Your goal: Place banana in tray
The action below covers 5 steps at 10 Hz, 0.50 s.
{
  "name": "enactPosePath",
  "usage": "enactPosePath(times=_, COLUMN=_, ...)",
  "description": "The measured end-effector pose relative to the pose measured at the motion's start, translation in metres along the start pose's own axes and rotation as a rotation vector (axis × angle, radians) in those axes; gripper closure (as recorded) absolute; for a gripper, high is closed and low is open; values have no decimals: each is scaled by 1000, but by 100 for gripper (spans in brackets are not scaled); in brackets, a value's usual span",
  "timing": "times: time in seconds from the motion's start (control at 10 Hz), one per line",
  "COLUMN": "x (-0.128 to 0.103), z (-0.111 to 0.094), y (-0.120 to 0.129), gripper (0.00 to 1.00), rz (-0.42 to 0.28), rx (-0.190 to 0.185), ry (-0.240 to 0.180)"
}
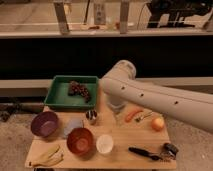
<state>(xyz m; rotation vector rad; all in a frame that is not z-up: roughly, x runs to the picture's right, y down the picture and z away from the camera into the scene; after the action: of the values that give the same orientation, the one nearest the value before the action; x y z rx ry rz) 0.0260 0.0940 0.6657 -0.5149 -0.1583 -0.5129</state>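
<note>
Fruit and bowls are sitting spread across the wooden bench [120,139]. At the bench's 7 o'clock corner the banana [47,157] is lying flat, pale yellow and curved, outside every container. At 12 o'clock from it a purple bowl [45,124] is standing, and further toward 1 o'clock the dark green tray [56,95] is resting on the bench's far left part, holding a dark bunch of grapes [79,90]. An orange bowl [80,141] is sitting at 3 o'clock from the banana, with a small metal cup [91,116] at its 1 o'clock and a white cup [104,144] just beside it at 3 o'clock. The pincer [116,107] is hanging under the bend of the white arm [160,97], over the bench's middle, at 4 o'clock from the tray and well apart from the banana; whether it is spread or pressed together I cannot tell. An orange-red carrot piece [132,115] is lying at its 4 o'clock, then a round orange fruit [158,123], and a black tool [142,152] is lying near the 5 o'clock edge.
</note>
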Motion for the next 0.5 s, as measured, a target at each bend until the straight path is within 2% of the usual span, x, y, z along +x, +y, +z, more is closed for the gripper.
enactPosePath(times=0.2, x=-21, z=-3, y=-12, gripper=20, rz=-56, rx=4, ry=-3)
enactPosePath(times=0.5, x=-38, z=-5, y=-24, gripper=20, rz=-116, rx=13, ry=-13)
